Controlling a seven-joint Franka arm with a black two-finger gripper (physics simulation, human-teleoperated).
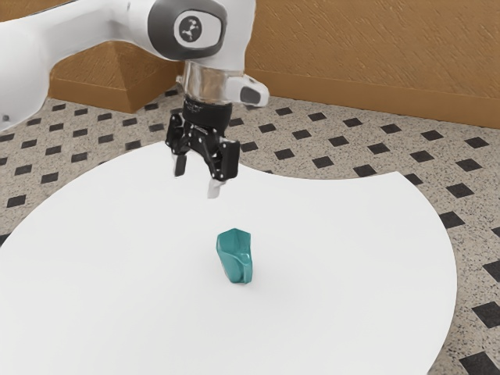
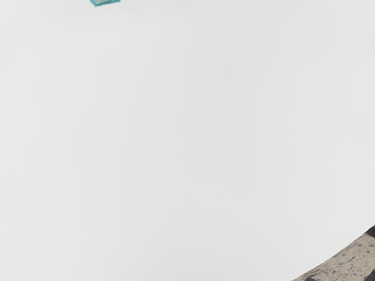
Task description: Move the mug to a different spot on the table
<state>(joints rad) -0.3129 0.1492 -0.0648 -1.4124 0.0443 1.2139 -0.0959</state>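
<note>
A small teal mug (image 1: pixel 235 255) stands upright near the middle of the round white table (image 1: pixel 117 258). My black gripper (image 1: pixel 195 179) hangs in the air above the table, behind the mug and a little toward the exterior view's left. Its fingers are open with nothing between them. In the wrist view a sliver of the teal mug (image 2: pixel 105 2) peeks in at the picture's rim, far from the hand, over the white table (image 2: pixel 187 146).
The table's curved edge (image 1: pixel 437 234) runs along the exterior view's right, with patterned floor (image 1: pixel 437 148) beyond it. A wooden wall (image 1: pixel 375 47) stands at the back. Bare floor (image 2: pixel 351 263) shows past the table's rim in the wrist view.
</note>
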